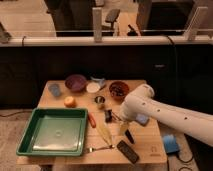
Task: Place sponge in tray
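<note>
The sponge [143, 119] is a small light-blue block on the wooden table, right of centre, partly hidden behind my white arm. The tray [29, 132] is large, green and empty, and sits at the table's front left. My gripper [125, 131] hangs below the arm's wrist, just left of and in front of the sponge, low over the table among several utensils. It holds nothing that I can make out.
At the back stand a purple bowl [76, 82], a blue cup [55, 90], a white dish [93, 88] and a brown bowl [118, 89]. An orange fruit [70, 101], a small can [100, 100], a fork [100, 148] and a black remote [128, 151] lie nearer. A bright blue object [170, 143] sits off the table's right edge.
</note>
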Controlling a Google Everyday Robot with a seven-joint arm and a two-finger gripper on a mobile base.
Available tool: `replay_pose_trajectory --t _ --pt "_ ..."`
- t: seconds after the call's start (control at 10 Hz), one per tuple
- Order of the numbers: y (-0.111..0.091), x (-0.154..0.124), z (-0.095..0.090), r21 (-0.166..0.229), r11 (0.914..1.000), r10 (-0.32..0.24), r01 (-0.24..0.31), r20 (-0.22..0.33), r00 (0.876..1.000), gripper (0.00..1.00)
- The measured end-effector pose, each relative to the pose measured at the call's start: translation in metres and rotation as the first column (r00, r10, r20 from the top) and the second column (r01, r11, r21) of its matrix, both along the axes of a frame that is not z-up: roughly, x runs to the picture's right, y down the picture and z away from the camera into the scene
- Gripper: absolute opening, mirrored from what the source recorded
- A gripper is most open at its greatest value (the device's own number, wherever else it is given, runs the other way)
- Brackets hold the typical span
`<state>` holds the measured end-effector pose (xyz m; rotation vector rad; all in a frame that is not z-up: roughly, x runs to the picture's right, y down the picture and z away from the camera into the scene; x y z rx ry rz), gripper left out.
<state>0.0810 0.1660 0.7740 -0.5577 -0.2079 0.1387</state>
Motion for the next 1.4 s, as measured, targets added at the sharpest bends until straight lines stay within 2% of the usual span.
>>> replay_pose_trajectory --t 0.3,0.5,0.7,1.1,1.4 --pt "0.006 -0.003 0.013 -0.003 0.9997 0.025 -0.025 0.000 1.000 0.80" --pt "0.000 0.013 0.015 0.000 0.9996 0.027 -0.027 -0.015 1.000 0.80" --pt "-0.002 0.023 0.017 -0.004 0.9999 0.015 -0.015 -0.028 1.000 0.80" --pt "-0.004 0.021 0.022 -0.015 0.9996 -0.023 0.023 -0.051 0.998 0.80" --pt "-0.005 0.025 0.028 -0.016 0.9995 -0.030 0.029 -0.084 0.996 0.80"
